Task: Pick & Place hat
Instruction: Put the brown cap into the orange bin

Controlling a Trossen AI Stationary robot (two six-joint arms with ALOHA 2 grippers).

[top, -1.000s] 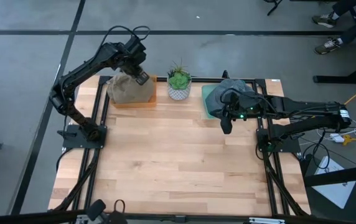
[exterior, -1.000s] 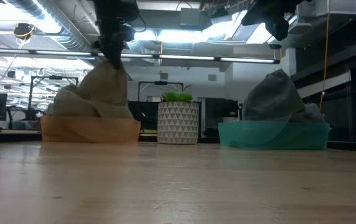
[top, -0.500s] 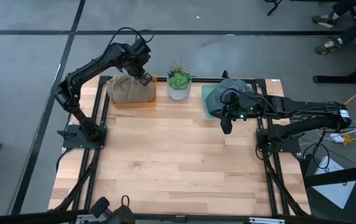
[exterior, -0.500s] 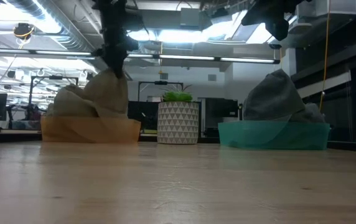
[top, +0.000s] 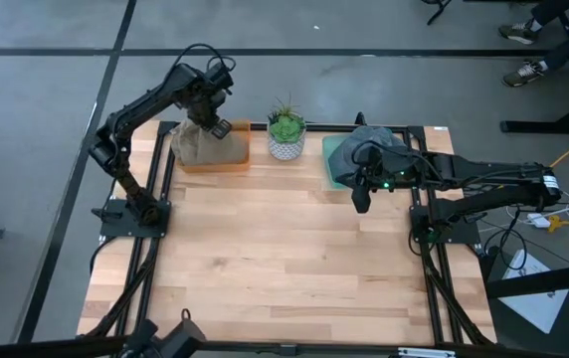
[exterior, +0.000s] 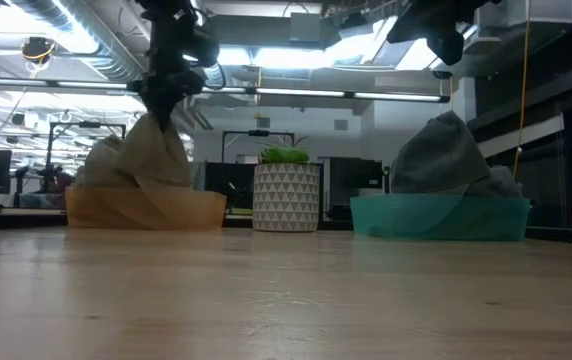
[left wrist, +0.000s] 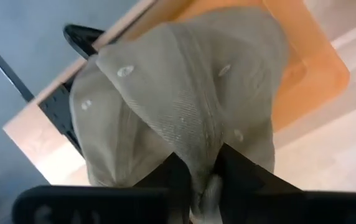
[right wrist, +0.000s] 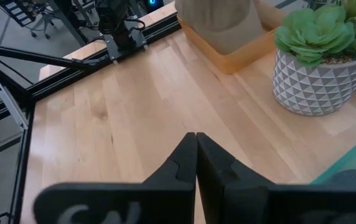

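Left wrist view shows it best: the soft khaki fabric cap point(left wrist: 184, 106) hangs over the shallow orange plastic tray point(left wrist: 318, 68), its crown cloth gathered into a fold that the left gripper point(left wrist: 204, 180) pinches between its two dark fingers. From above, the cap point(top: 205, 144) sits at the table's far left corner with its lower part resting in the tray point(top: 235, 159), as the left gripper lowers it by the peak of the crown and starts to open. The level view has the cap point(exterior: 141, 155) drawn up into a cone under the left gripper point(exterior: 161, 100). Just beside the tray stands a small green succulent in a white patterned pot point(top: 285, 135), the nearest thing a sideways swing could knock. Past it, a grey fabric hat point(top: 369, 139) lies heaped in a teal plastic tray point(top: 332, 164) at the far right. The right gripper point(top: 362, 194) waits over the light wooden table point(top: 284, 259) near that tray, its fingers pressed together on nothing, apart from the cap's way down into the orange tray.
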